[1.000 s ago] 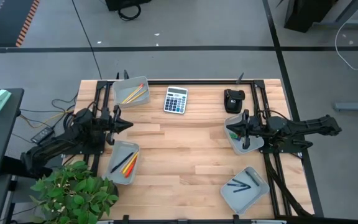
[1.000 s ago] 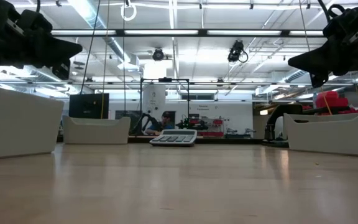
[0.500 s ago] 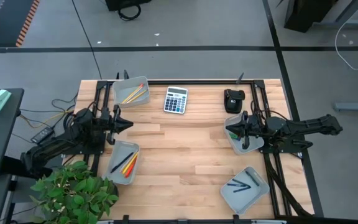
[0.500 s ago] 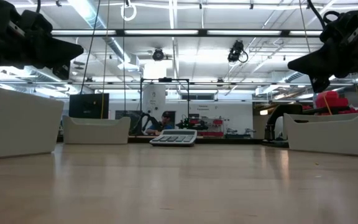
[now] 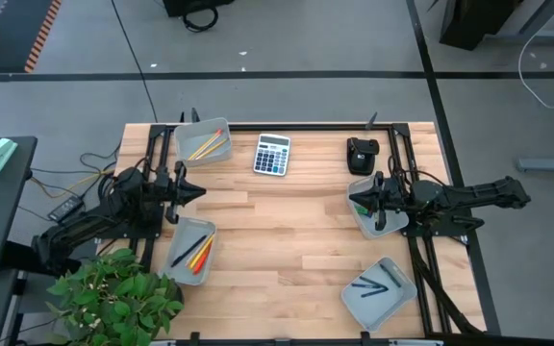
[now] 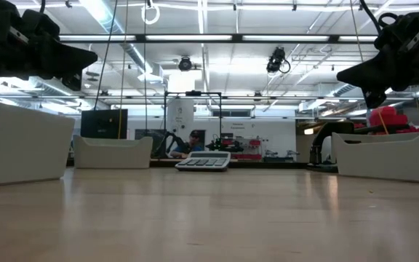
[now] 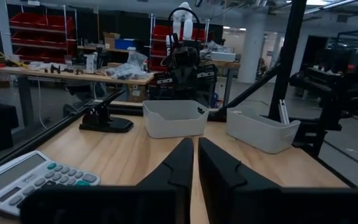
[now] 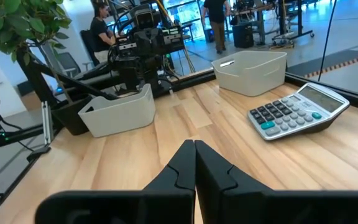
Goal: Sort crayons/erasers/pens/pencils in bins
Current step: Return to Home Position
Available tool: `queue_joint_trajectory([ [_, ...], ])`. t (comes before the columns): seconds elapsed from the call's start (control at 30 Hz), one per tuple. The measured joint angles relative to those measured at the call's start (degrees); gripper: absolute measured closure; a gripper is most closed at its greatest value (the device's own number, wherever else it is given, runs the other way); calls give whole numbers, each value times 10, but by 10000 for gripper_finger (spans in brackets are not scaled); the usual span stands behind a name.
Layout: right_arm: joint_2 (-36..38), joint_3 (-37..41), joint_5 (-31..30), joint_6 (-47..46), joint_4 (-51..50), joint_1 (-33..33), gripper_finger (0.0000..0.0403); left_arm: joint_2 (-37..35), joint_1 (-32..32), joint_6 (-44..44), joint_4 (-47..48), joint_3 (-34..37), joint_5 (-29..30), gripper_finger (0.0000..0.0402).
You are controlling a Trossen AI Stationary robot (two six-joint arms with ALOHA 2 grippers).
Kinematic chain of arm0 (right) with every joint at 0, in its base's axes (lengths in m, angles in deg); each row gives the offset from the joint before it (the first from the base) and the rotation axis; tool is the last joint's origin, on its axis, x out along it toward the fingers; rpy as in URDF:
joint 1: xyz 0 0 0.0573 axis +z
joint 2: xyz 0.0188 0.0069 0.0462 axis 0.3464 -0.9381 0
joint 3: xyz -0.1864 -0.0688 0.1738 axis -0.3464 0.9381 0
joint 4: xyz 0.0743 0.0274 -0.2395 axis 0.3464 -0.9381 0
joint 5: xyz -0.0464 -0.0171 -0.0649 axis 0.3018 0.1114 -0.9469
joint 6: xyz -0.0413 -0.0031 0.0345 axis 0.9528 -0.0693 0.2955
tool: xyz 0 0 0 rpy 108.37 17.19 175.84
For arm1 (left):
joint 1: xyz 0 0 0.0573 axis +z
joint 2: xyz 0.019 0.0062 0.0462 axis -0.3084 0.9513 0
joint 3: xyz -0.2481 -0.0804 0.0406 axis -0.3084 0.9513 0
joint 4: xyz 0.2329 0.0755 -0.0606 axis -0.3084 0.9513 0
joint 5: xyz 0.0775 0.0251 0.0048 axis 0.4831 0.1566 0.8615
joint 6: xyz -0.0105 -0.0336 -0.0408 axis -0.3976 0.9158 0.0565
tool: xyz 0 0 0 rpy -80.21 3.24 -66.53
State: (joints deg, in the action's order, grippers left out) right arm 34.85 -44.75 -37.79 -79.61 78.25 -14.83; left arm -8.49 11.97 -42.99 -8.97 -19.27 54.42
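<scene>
Four grey bins stand on the wooden table. The far-left bin (image 5: 203, 141) holds yellow and orange pencils (image 5: 208, 146). In the near-left bin (image 5: 192, 250) lie orange and red crayons (image 5: 198, 254). Dark pens (image 5: 375, 284) lie in the near-right bin (image 5: 381, 288). Small green and red erasers (image 5: 361, 208) show in the right bin (image 5: 378, 213). My left gripper (image 7: 196, 158) hovers level between the two left bins, shut but for a thin slit, holding nothing. Over the right bin my right gripper (image 8: 194, 155) hovers level, shut and empty.
A grey-white calculator (image 5: 271, 154) lies at the far middle and a black device (image 5: 362, 154) at the far right. A potted plant (image 5: 113, 293) stands off the near-left corner. The middle of the table (image 5: 277, 231) is bare wood.
My right gripper has rolled slightly about its own pointing line, staying above the right bin. Nothing on the table has moved.
</scene>
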Motion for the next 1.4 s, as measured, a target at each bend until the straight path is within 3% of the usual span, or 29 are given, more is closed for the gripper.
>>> queue_joint_trajectory([
  [1.4, 0, 0, 0, 0, 0, 0, 397, 0, 0, 0, -4, 0, 0, 370],
])
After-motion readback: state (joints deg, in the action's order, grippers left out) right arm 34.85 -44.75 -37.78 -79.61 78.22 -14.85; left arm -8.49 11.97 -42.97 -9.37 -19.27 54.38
